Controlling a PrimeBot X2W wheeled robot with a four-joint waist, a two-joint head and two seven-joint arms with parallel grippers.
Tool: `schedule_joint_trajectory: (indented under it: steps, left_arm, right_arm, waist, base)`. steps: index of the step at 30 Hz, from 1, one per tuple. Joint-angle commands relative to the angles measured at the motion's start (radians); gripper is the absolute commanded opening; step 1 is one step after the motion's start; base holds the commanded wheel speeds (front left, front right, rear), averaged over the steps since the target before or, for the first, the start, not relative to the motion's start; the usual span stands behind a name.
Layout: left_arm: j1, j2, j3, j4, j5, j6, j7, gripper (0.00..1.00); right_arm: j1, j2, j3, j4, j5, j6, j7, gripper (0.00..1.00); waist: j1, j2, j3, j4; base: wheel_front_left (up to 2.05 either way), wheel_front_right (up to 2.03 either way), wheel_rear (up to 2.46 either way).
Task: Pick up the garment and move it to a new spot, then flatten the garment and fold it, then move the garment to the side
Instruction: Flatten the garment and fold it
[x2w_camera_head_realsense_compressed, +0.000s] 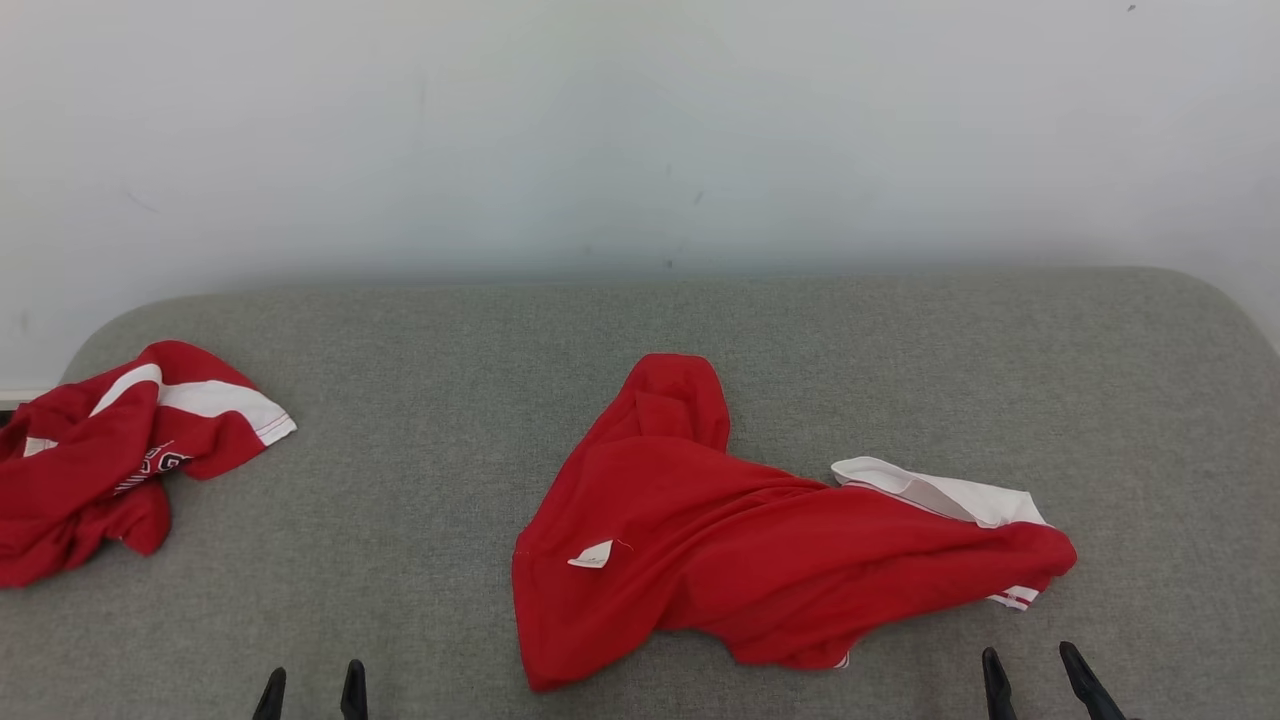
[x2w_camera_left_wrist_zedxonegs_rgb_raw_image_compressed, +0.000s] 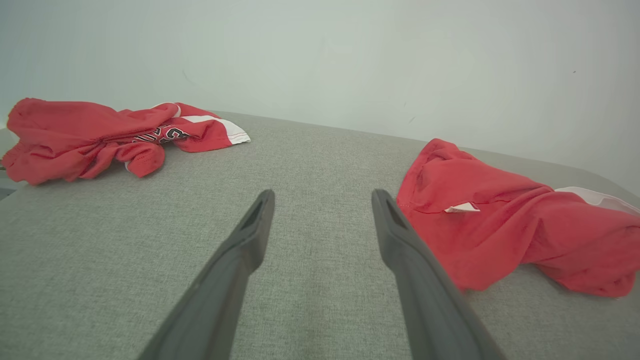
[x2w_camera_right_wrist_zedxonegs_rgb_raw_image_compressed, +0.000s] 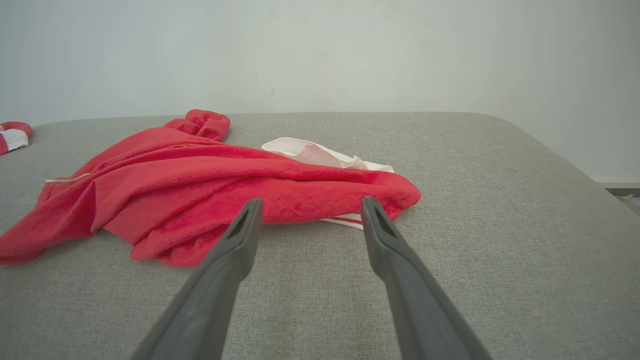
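Red garment (x2w_camera_head_realsense_compressed: 760, 550) crumpled at the centre of the grey bench (x2w_camera_head_realsense_compressed: 450, 400).
From it, the left gripper (x2w_camera_head_realsense_compressed: 310, 690) sits at 7 o'clock and the right gripper (x2w_camera_head_realsense_compressed: 1035, 680) at 5 o'clock, both spread, holding nothing; a second red garment (x2w_camera_head_realsense_compressed: 100, 460) at 9 o'clock.

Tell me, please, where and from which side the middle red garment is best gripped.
Probably the bunched right end of the red garment, beside the white hem, coming from the near edge with the open right gripper: its folds stand raised there, facing it.
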Motion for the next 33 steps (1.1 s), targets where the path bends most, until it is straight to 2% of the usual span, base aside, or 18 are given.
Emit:
schedule_joint_trajectory:
  steps: [1,16,21,27,33]
  left_arm:
    - [0.007,0.002,-0.001,0.003,-0.002,0.001,-0.003,1.0]
    - [-0.015,0.008,-0.014,0.028,-0.016,0.001,-0.003,1.0]
    - [-0.075,0.021,-0.068,0.093,-0.043,0.001,0.002,1.0]
    - [-0.241,0.05,-0.163,0.197,-0.104,0.001,0.108,1.0]
    - [-0.41,0.038,-0.21,0.309,-0.143,0.001,0.257,1.0]
  right_arm:
    - [-0.005,0.0,0.001,-0.002,0.012,-0.002,-0.001,1.0]
    - [-0.014,0.007,0.0,-0.005,0.014,-0.002,0.003,1.0]
    - [-0.054,-0.002,0.007,-0.011,0.013,-0.002,0.032,1.0]
    - [-0.164,-0.052,0.037,-0.002,0.019,-0.002,0.114,1.0]
    - [-0.285,-0.102,0.061,-0.002,0.028,-0.002,0.19,1.0]
  waist:
    - [0.0,-0.0001,0.0,-0.001]
    - [0.0,-0.0001,0.001,-0.005]
    - [0.0,-0.0001,0.018,-0.023]
    - [0.0,-0.0001,0.06,-0.049]
    - [0.0,-0.0001,0.13,-0.073]
  base:
    - [0.0,0.0,0.0]
    - [0.0,0.0,0.0]
    - [0.0,0.0,0.0]
    - [0.0,0.0,0.0]
    - [0.0,0.0,0.0]
